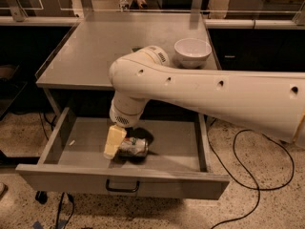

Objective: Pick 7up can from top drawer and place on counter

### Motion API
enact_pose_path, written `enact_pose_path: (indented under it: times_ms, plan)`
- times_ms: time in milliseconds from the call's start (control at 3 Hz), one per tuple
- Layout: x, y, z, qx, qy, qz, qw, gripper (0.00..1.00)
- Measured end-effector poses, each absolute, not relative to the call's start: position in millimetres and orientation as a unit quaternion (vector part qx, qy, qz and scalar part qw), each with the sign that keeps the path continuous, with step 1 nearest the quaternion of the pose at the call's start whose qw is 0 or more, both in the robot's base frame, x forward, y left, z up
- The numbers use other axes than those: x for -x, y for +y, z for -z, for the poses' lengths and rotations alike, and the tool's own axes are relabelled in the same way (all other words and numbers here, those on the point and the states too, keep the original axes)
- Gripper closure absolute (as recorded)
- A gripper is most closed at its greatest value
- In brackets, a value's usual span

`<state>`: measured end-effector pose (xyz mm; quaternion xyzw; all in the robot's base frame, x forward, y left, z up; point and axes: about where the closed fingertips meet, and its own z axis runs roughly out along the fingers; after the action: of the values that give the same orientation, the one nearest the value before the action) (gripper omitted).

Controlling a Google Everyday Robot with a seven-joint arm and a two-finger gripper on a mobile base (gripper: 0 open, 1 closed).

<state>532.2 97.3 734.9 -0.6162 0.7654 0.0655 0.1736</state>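
The top drawer (157, 185) is pulled open under the counter (105, 51). The 7up can (134, 147), silvery with green and red marks, lies on its side on the drawer floor, near the middle. My gripper (114, 147), cream-coloured, hangs from the big white arm (200, 92) down into the drawer. It sits right against the can's left end and touches or nearly touches it. The arm reaches in from the right and crosses over the counter's front edge.
A white bowl (192, 52) stands on the counter at the right rear, just behind the arm. The drawer's side walls (56, 133) rise left and right of the can. A black cable (248, 175) lies on the speckled floor at the right.
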Motion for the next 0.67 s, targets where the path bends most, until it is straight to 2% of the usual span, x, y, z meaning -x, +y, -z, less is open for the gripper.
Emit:
enact_pose_path:
  times_ms: [667]
  plan:
    - [-548.2, 93.8, -694.1, 0.606, 0.773, -0.075, 0.171, 0.0]
